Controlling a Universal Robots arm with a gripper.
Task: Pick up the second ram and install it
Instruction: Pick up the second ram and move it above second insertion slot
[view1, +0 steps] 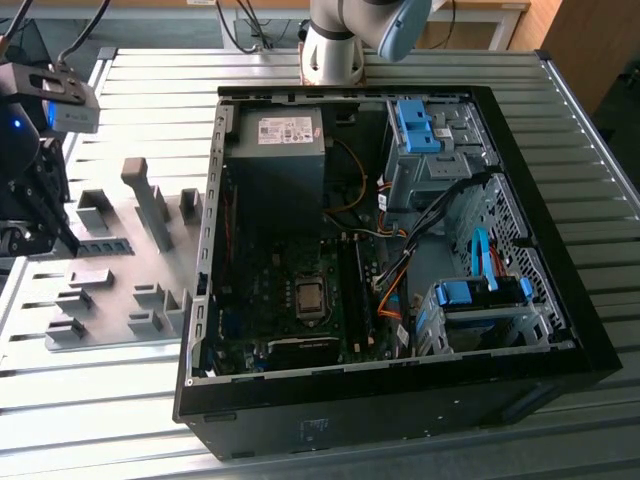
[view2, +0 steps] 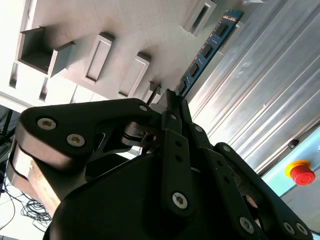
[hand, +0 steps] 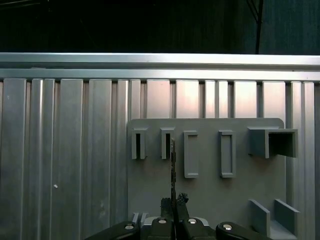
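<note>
The black tool (view2: 169, 99) is clamped narrow on one end of the long blue-green circuit-board ram stick (view2: 207, 47), over the grey plastic holder plate (hand: 210, 200).

Counting one open black metal computer case (view1: 400, 415), two bright blue plastic drive-bay clips (view1: 415, 125) inside it, one flat grey plastic holder plate (view1: 110, 315), four narrow upright grey slot blocks (hand: 190, 154) in the first wrist view, one long, narrow blue-green circuit-board ram stick (view2: 207, 47), one black metal gripper (hand: 173, 200), one round red push button (view2: 301, 172).
</note>
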